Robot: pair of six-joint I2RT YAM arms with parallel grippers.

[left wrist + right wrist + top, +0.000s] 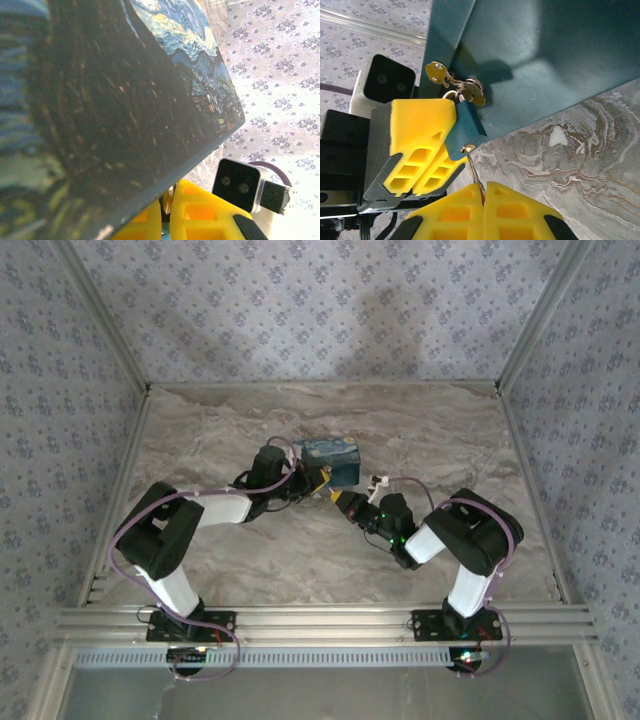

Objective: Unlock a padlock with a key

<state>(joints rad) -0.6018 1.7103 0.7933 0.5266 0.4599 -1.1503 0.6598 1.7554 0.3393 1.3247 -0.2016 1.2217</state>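
I see the padlock [465, 129], a small teal block on a brass shackle, hanging tilted from the hasp [470, 92] on the box [545, 60]. The key [473, 169] is a thin metal blade with its tip at the padlock's brass keyhole. Its head is hidden in the right claw [481, 186].

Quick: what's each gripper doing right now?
Left gripper: closed on the padlock.
Right gripper: closed on the key.

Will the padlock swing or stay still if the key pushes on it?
Left alone it would likely swing, since the padlock hangs loose from the hasp. The left hand gripping its body should hold it fairly steady.
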